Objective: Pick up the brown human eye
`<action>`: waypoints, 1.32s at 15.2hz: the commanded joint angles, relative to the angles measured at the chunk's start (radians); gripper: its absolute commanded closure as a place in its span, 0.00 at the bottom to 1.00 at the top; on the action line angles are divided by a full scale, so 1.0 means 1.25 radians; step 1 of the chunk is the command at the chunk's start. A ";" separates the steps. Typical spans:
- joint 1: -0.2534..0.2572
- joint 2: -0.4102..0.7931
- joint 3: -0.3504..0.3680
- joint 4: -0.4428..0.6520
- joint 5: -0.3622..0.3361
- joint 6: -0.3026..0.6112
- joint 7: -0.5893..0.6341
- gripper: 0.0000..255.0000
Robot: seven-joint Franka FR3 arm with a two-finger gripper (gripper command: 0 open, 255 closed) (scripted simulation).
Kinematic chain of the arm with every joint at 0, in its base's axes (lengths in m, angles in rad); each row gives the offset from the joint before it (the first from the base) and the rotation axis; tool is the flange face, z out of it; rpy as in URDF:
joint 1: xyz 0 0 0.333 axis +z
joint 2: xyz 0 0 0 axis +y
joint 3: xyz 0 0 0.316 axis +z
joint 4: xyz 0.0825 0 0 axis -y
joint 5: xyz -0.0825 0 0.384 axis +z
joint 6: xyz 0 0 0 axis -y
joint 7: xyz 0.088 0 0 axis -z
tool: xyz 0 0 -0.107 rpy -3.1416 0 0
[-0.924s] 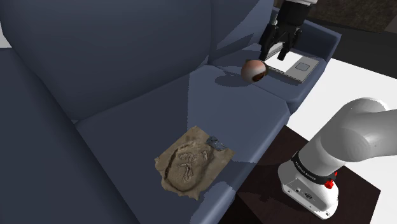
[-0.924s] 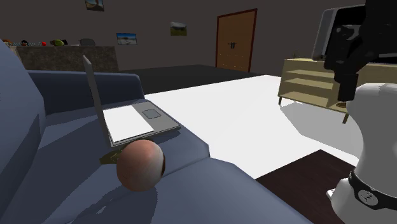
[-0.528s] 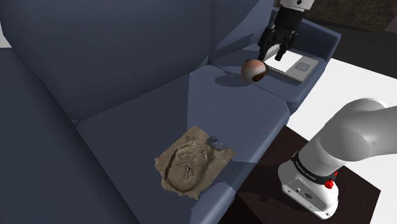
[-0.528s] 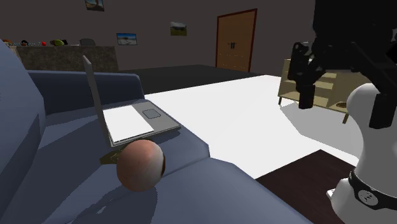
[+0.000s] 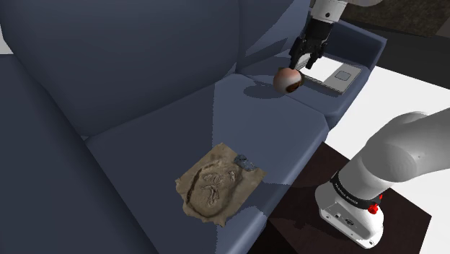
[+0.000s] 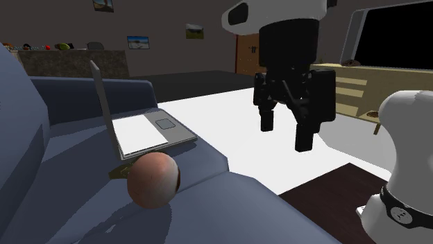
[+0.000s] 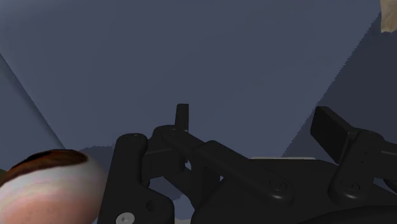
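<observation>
From the remote console, on the sofa [image 5: 144,137]: a tan slab [image 5: 218,182] with a skeleton pressed into it lies at the seat's front edge, towards the shoulder view's left, well apart from the work. Further right, near the seat's far end, sits the eye [image 5: 288,79], a pale, reddish ball with a brown iris, resting on the blue cushion and touched by nothing. My claw [image 6: 284,135] hangs in the air close beside it, released: the two black fingers stand apart with nothing between them. In the wrist view the eye lies off to the outer side of one finger, not in the gap. Right again, an open laptop [image 5: 333,72] lies on the sofa's end, just beyond the eye.

As I judge it, the pick-up is in its approach and little more. Nothing is grasped and the eye is not lifted. Left to do: bring the claw over so that the eye sits between the fingers, come down around it, close, and raise it. A smooth round ball on a soft cushion may roll away at a nudge.
</observation>
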 commanded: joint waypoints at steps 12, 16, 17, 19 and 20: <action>-0.013 0.380 -0.158 0.223 0.103 0.142 -0.258 0.00; -0.038 0.511 -0.179 0.327 0.174 0.149 -0.341 0.00; -0.047 0.544 -0.181 0.356 0.192 0.147 -0.360 0.00; -0.069 0.610 -0.181 0.417 0.228 0.141 -0.396 0.00; -0.081 0.643 -0.180 0.450 0.245 0.137 -0.412 0.00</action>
